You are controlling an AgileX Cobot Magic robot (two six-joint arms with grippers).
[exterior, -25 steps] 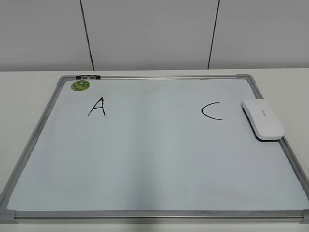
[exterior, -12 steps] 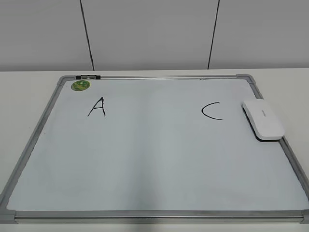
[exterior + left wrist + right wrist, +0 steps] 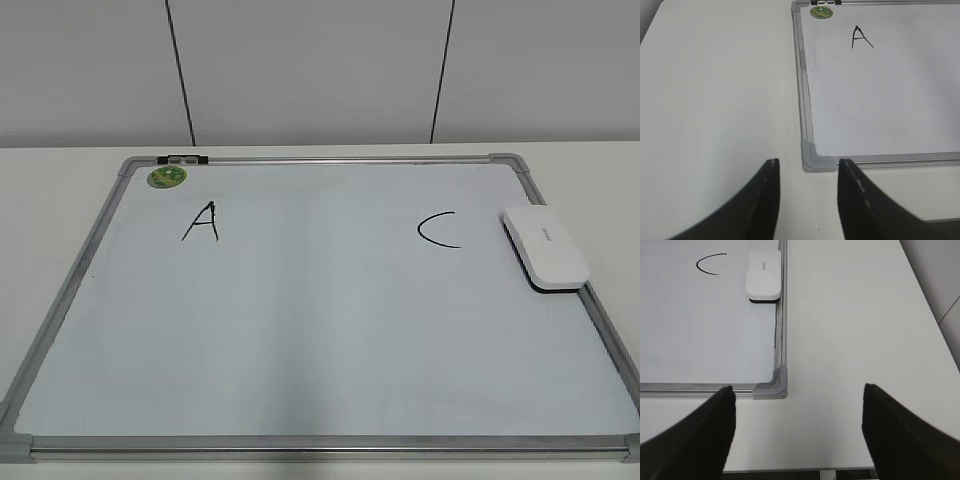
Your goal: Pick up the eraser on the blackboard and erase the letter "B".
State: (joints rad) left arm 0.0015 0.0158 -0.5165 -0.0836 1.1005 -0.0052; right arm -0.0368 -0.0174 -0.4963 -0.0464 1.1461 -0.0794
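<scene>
Both hands hung empty over the tabletop (image 3: 850, 340), clear of the whiteboard (image 3: 300, 440).
The left hand (image 3: 807, 172) gaped narrowly, the right hand (image 3: 797, 400) wide; farther off, the eraser (image 3: 544, 248) lay on the board's right edge beside the "C" (image 3: 438, 229).

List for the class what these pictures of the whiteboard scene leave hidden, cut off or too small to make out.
- Eraser lettering: too small to read in the exterior and right wrist views.
- Eraser underside: only a dark edge shows.
- Green magnet pattern: too small in the exterior and left wrist views.
- Board lower corners: cut off by the exterior view's edge.
- Left gripper and right gripper: only fingertips show; arms lie outside every view.
</scene>
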